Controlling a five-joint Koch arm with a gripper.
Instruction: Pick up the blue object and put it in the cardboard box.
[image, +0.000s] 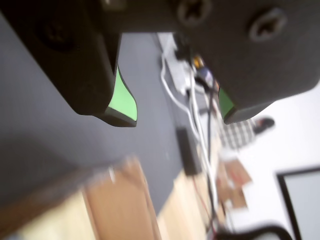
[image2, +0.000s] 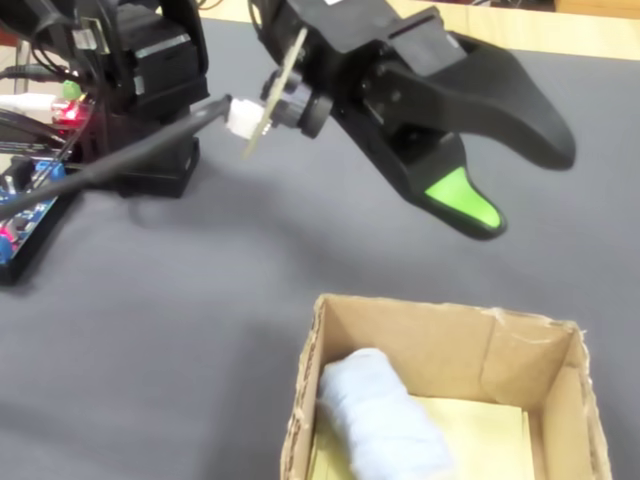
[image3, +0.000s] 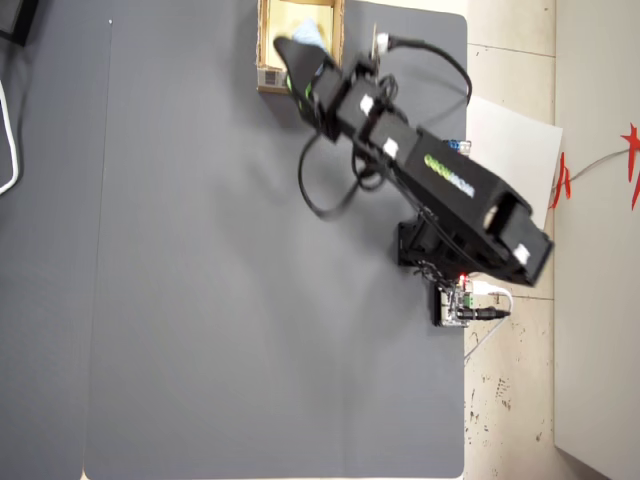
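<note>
Pale blue object (image2: 385, 425) lies inside the cardboard box (image2: 535, 362), resting against the box's left wall in the fixed view, on the yellowish floor. It is a soft roll, lying slantwise. In the overhead view the box (image3: 266, 45) sits at the top edge of the dark grey mat (image3: 220, 300) that covers the tabletop, with a white label on its lower outer side, and a bit of the blue object (image3: 309, 35) shows past the arm.

Pincer (image2: 505, 180) hangs above the box and clear of it, holding nothing. Its 2 black jaws stand apart: the wrist view shows the pincer (image: 180, 117) with a wide gap between the green-padded tips, and the grey mat and a blurred corner of the box (image: 117, 200) below. In the fixed view 1 green pad faces the camera under the lower jaw, while the upper jaw reaches further right.

Black arm (image3: 440, 190) stretches from its base (image3: 425, 245) near the mat's right edge up towards the box in the overhead view, with a black cable (image3: 315, 190) looping beside it. A circuit board with a red light (image3: 462, 300) sits just below the base, at the mat's edge.
</note>
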